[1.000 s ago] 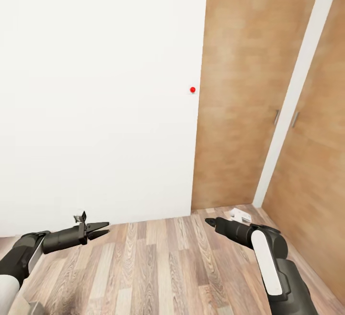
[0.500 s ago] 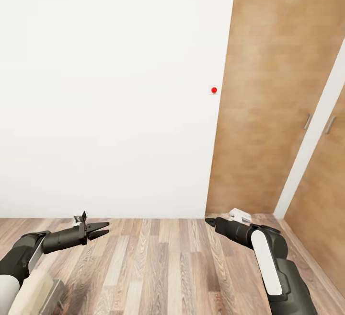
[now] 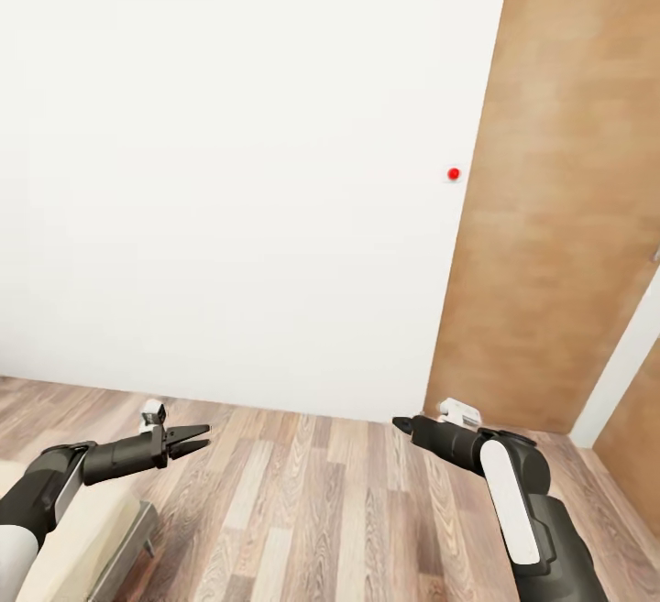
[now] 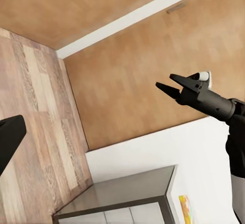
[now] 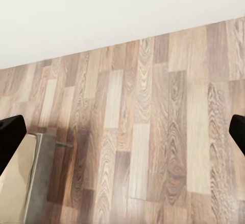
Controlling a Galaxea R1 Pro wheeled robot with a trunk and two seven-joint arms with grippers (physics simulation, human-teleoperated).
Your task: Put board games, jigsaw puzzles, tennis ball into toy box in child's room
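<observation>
Nearest, the low beige-mattressed bed (image 3: 78, 542) with its grey frame sits at the lower left. Over the wood-plank floor (image 3: 312, 510), the empty left tool (image 3: 194, 443) is spread open; the right tool (image 3: 400, 422) is open and empty too. Beyond stand a plain white wall (image 3: 238, 171) and brown wooden wardrobe doors (image 3: 568, 217).

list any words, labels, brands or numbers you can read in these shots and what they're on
None can be read.
The yellow object by the dark grey unit in the left wrist view may be printed, but it is too small and blurred to tell.
The white wall carries a plain red dot, no text.
</observation>
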